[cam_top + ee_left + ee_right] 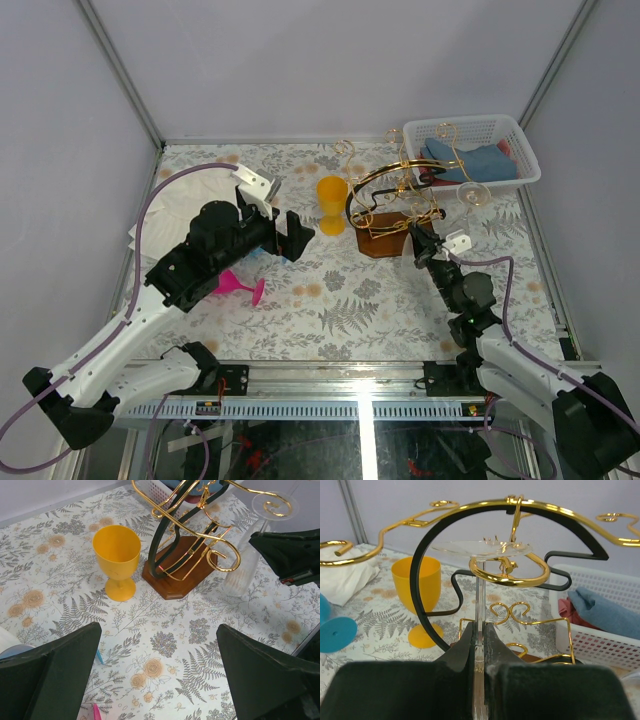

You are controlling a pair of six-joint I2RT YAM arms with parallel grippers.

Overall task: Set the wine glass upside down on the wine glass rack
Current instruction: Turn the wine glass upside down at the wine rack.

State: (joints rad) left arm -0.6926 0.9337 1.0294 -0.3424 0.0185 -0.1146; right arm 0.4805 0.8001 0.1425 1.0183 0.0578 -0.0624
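Note:
A clear wine glass [482, 547] hangs upside down with its round foot on top, and my right gripper [479, 630] is shut on its thin stem. The foot sits just above a gold loop of the wine glass rack [420, 565]. The stem runs down past that loop; I cannot tell whether the foot touches it. From the left wrist view the glass [240, 577] stands right of the rack's wooden base [175, 575]. In the top view its foot [473, 192] lies over the front of the rack [385, 240]. My left gripper [290, 235] [160, 655] hovers open over bare tablecloth, left of the rack.
A yellow goblet [332, 205] stands upright just left of the rack. A pink glass [240, 288] lies on its side under the left arm. A white basket [470, 150] with cloths sits at the back right. White sheets [185, 200] lie at the left.

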